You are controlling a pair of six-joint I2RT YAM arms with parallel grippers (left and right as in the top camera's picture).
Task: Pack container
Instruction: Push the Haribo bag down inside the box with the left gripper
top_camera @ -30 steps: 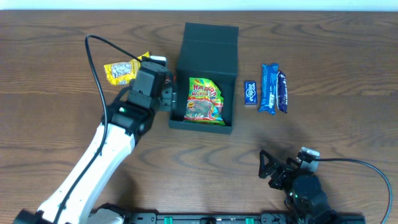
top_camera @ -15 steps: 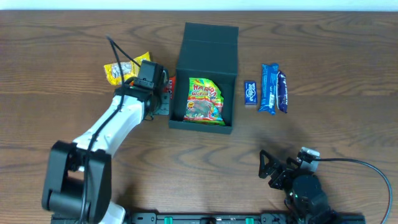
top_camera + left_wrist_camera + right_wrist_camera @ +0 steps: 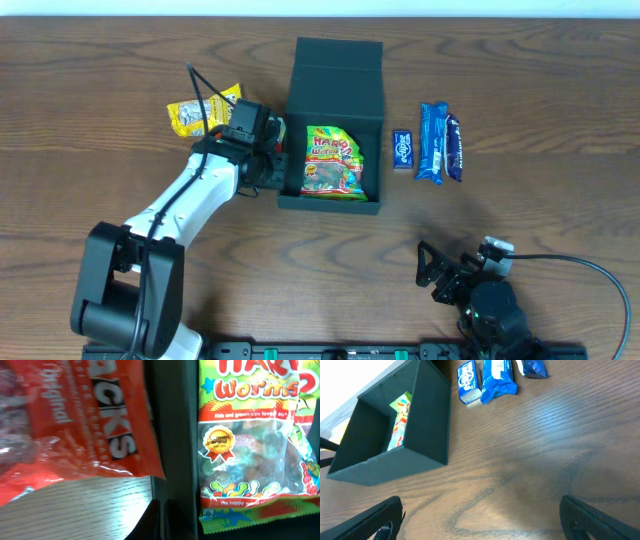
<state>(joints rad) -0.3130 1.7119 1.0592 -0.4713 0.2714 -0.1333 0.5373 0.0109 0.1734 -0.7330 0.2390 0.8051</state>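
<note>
The dark green container (image 3: 331,82) stands open at the table's middle, lid flipped back. A Haribo Worms packet (image 3: 332,160) lies inside it and also shows in the left wrist view (image 3: 250,445). My left gripper (image 3: 272,152) is shut and sits against the outside of the container's left wall (image 3: 172,435). In the left wrist view its fingertips (image 3: 161,522) are pressed together. An orange-red snack packet (image 3: 75,425) lies on the table just ahead of them, beside that wall. My right gripper (image 3: 440,272) is open and empty over bare table near the front (image 3: 482,520).
A yellow packet (image 3: 195,113) lies left of the left arm. Right of the container lie a small blue box (image 3: 401,148), a blue packet (image 3: 431,142) and a dark blue packet (image 3: 453,147). The first two also show in the right wrist view (image 3: 467,380), (image 3: 497,377).
My left gripper has moved right, up against the container's left wall. The container has shifted slightly to the right. The right arm has not moved.
</note>
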